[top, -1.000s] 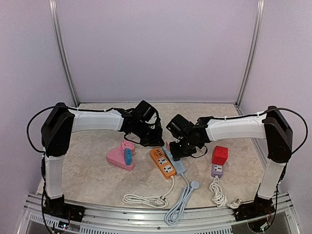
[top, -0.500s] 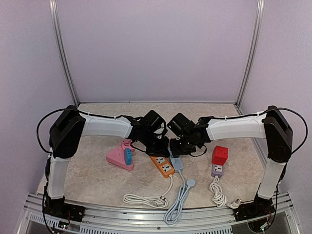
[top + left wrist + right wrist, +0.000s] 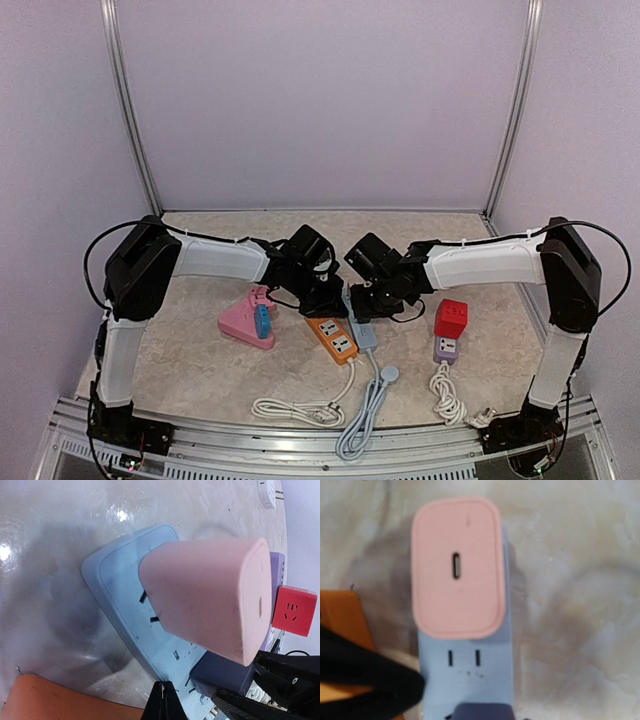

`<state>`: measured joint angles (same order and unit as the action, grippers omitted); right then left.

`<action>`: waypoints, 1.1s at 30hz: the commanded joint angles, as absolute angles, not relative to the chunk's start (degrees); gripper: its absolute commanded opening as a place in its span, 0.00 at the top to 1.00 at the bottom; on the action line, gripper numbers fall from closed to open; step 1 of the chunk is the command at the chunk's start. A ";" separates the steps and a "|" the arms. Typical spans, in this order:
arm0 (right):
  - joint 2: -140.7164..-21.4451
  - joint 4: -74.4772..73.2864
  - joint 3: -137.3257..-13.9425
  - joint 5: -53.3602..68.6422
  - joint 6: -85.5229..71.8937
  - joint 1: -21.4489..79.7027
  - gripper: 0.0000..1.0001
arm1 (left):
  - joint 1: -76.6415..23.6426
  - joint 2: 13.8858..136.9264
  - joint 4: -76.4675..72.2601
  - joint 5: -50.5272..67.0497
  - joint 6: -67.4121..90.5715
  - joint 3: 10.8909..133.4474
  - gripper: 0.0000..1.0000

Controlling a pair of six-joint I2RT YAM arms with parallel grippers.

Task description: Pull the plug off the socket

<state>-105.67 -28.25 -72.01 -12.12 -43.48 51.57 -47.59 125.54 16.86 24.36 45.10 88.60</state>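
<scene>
Left jaws: were pressed fully together with nothing between them, tip pointed down at the near edge of the light blue power strip (image 3: pixel 115 580), just beside the orange power strip (image 3: pixel 60 700). Contact with the blue strip could not be confirmed.
Right jaws: were at the dark purple block beside the pink plug (image 3: pixel 457 565). Their tips were outside their own camera's view, but they were most likely gripping the block.
Pink plug: stood seated at the end of the blue strip, on the surface (image 3: pixel 200 360) between the two arms. It was not yet pulled.
Reason for the left pose: a closed tip probably served as a hold-down, so the light strip would not lift with the plug.
Reason for the right pose: it was set around the dark block, which suited a straight pull along the prongs.
Neighbours: a dark purple block (image 3: pixel 222 672) sat on the same strip just beside the plug, and a red cube adapter (image 3: pixel 295 610) lay apart.
Risk: a tilted pull could drag the strip sideways.
</scene>
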 commanded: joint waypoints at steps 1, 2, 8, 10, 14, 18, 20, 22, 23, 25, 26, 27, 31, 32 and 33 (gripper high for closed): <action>-104.40 -24.84 -71.62 -10.74 -44.47 51.77 1.00 | -47.15 125.86 12.67 25.28 45.64 87.84 1.00; -104.63 -25.30 -72.15 -10.65 -44.47 51.77 1.00 | -47.19 125.99 12.61 25.37 45.48 87.92 1.00; -104.62 -24.17 -72.11 -6.08 -44.29 51.70 1.00 | -47.62 126.46 12.51 25.45 43.06 89.13 1.00; -104.35 -23.95 -71.97 -5.83 -44.54 51.77 1.00 | -47.58 127.87 14.26 25.14 42.72 90.66 1.00; -104.31 -25.03 -72.53 -7.27 -44.87 51.63 1.00 | -47.70 129.26 15.14 24.67 44.35 89.87 1.00; -104.78 -27.69 -74.35 -10.27 -45.09 51.64 1.00 | -47.72 129.92 16.40 24.03 45.63 87.64 1.00; -105.13 -29.00 -75.64 -12.04 -44.79 51.63 1.00 | -47.77 130.03 16.97 23.55 46.10 86.34 1.00; -105.07 -29.79 -76.60 -13.59 -44.63 51.67 1.00 | -47.66 130.01 17.29 23.27 46.59 85.13 1.00; -105.06 -30.10 -77.01 -14.22 -44.49 51.61 1.00 | -47.64 129.93 17.31 23.10 46.76 84.44 1.00; -105.03 -30.36 -77.54 -15.06 -44.39 51.55 1.00 | -47.56 129.75 17.65 22.90 47.13 83.54 1.00; -104.95 -30.33 -77.59 -15.11 -44.31 51.53 1.00 | -47.55 129.86 17.74 22.93 47.26 83.36 1.00; -104.92 -30.26 -77.68 -14.92 -44.26 51.38 1.00 | -47.54 130.06 18.15 22.83 47.36 83.37 1.00; -103.83 -29.16 -77.68 -13.95 -43.94 51.26 1.00 | -47.55 130.76 19.08 21.96 47.72 82.86 1.00; -103.42 -29.10 -77.75 -13.77 -43.90 51.24 1.00 | -47.55 130.82 18.82 21.83 48.11 82.31 1.00; -102.99 -28.98 -77.91 -13.50 -43.90 51.10 1.00 | -47.59 130.86 18.43 21.94 48.63 81.79 1.00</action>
